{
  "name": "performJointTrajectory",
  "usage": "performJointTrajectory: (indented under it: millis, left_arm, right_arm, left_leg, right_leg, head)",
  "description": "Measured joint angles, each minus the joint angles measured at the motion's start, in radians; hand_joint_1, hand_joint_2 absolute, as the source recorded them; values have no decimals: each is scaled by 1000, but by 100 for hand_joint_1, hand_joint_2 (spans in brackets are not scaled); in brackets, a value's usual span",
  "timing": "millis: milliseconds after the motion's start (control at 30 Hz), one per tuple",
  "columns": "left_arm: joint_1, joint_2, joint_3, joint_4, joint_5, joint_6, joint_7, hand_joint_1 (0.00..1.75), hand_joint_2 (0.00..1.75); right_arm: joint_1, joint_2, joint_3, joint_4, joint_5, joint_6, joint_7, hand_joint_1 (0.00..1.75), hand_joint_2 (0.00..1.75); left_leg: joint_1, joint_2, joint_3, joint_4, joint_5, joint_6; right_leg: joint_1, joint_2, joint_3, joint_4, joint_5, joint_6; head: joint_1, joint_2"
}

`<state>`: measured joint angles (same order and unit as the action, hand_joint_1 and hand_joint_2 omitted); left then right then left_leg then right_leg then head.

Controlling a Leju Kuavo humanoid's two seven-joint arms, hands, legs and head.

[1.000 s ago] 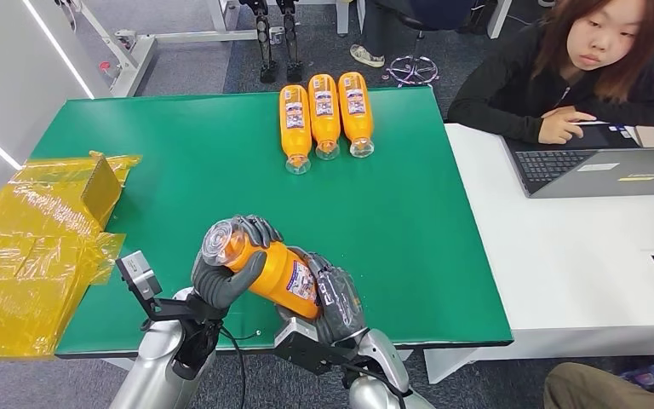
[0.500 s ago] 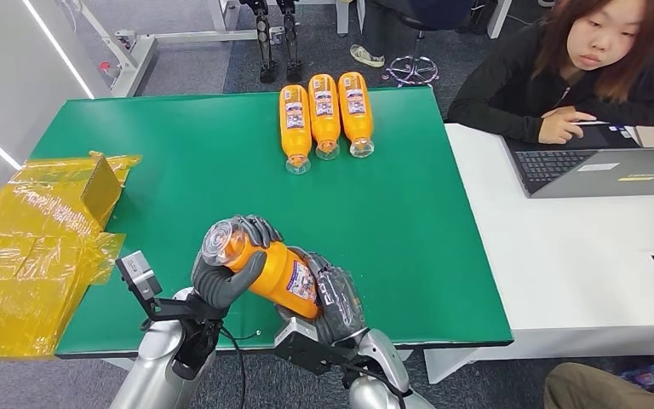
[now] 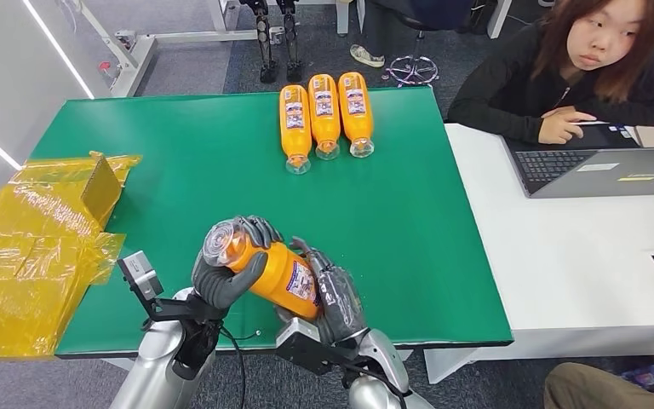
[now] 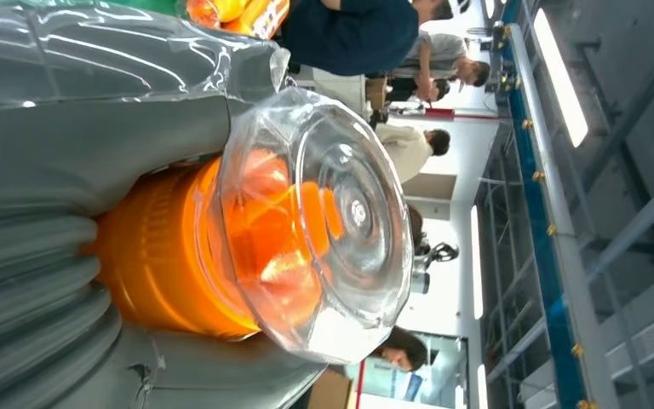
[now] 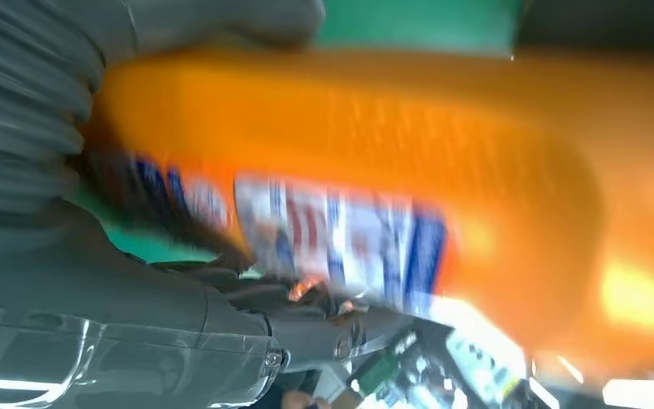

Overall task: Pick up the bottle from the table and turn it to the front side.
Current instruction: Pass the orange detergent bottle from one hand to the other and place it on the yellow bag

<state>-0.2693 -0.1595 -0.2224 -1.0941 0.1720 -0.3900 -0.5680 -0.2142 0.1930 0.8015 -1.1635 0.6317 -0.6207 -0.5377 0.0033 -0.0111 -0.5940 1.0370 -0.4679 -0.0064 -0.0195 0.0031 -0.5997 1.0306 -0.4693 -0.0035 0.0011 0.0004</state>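
An orange bottle (image 3: 274, 271) with a clear cap and a blue-and-white label is held tilted above the green table's (image 3: 409, 230) near edge. My left hand (image 3: 221, 285) grips its cap end, thumb across the neck. My right hand (image 3: 336, 298) cradles the bottom end, its fingers reaching up beside the label. The left wrist view shows the clear cap (image 4: 324, 221) end-on, with my left hand (image 4: 68, 153) wrapped around the orange neck. In the blurred right wrist view, the bottle's body and label (image 5: 349, 230) lie against my right hand (image 5: 25, 102).
Three more orange bottles (image 3: 324, 115) lie side by side at the table's far edge, caps toward me. Crumpled yellow wrapping (image 3: 34, 247) covers the left end. A person (image 3: 579, 68) sits at a white desk (image 3: 562, 256) with a laptop (image 3: 600, 170) on the right.
My right hand's fingers have lifted slightly alongside the bottle, and the label has shifted a little. The left hand and the bottle stay where they were.
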Motion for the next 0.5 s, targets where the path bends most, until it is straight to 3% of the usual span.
performJointTrajectory:
  millis: [133, 500]
  left_arm:
    - [-4, 0, 0, 0, -3, 5, -2, 175, 175]
    - [-8, 0, 0, 1, -16, 2, -17, 175, 175]
  right_arm:
    - [13, 11, -13, -2, -39, -62, -51, 0, 175]
    - [30, 22, -33, -4, -21, -71, -59, 0, 175]
  left_leg:
    - [0, 0, 0, 0, 0, 0]
    - [0, 0, 0, 0, 0, 0]
  right_leg:
    - [0, 0, 0, 0, 0, 0]
    - [0, 0, 0, 0, 0, 0]
  head:
    - [0, 0]
    - [0, 0]
